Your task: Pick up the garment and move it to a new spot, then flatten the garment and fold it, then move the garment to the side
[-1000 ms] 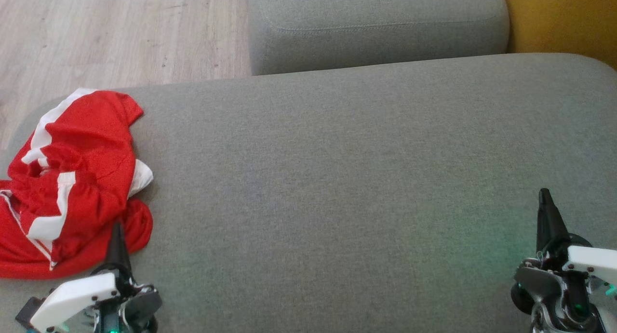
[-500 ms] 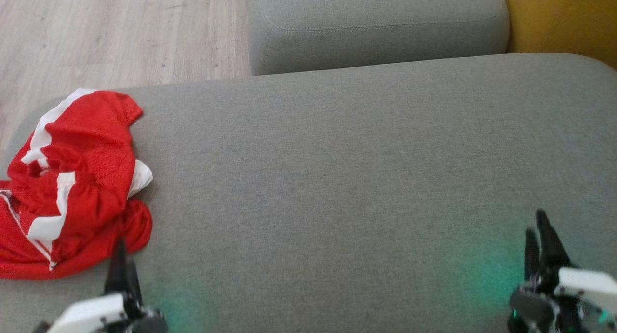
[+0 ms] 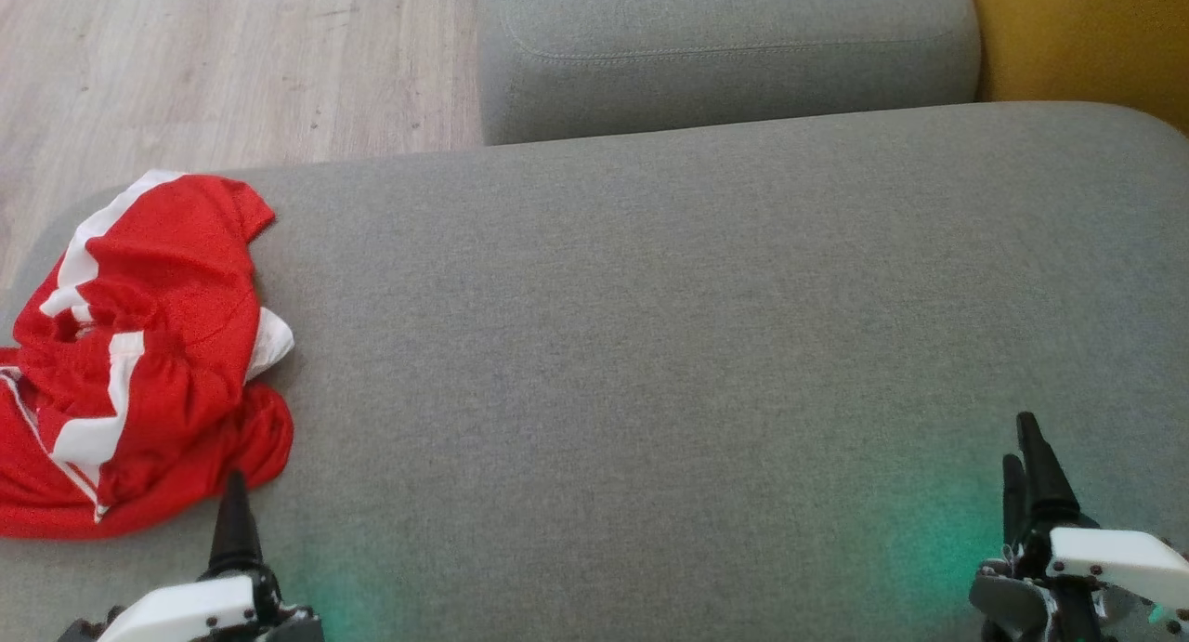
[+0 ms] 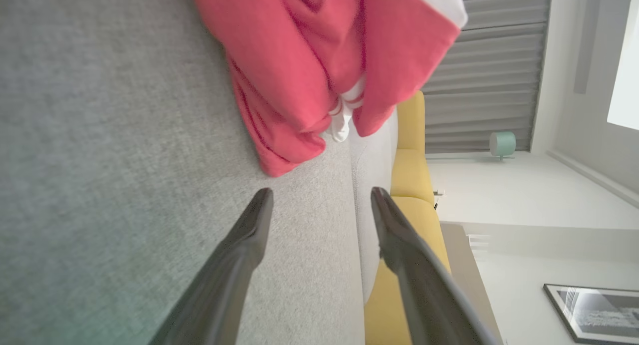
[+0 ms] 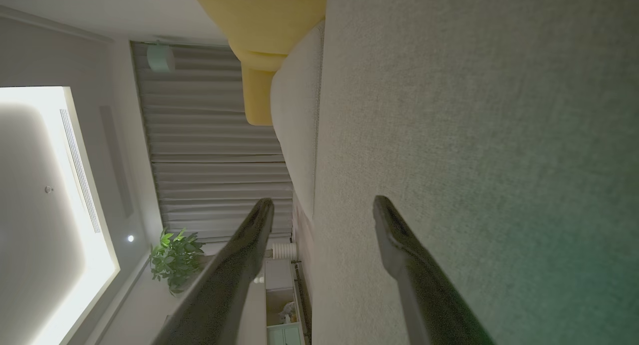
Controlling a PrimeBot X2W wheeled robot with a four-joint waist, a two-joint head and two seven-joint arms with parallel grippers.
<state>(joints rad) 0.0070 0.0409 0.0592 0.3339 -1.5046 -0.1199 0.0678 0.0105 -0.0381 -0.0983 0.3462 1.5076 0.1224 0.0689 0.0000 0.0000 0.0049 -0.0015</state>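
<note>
**Both grippers have opened; jersey not yet touched**

Head view: the red-and-white jersey lies crumpled at the left end of the grey seat cushion, unmoved. The left gripper and right gripper have dropped back slightly.

Left wrist view: its fingers are now apart, with the jersey just ahead, probably within reach.

Right wrist view: its fingers are apart over bare cushion.

I judge the pick-up hasn't started.

One red-and-white garment lies at the left end of the large grey cushion; one smaller grey cushion beyond its far edge makes two grey cushions, and one yellow seat shows past its far right corner. Two grippers stand at its near edge, the left gripper and the right gripper, each with two dark fingers, four in all. Beyond it: one potted plant, one framed picture.
</note>
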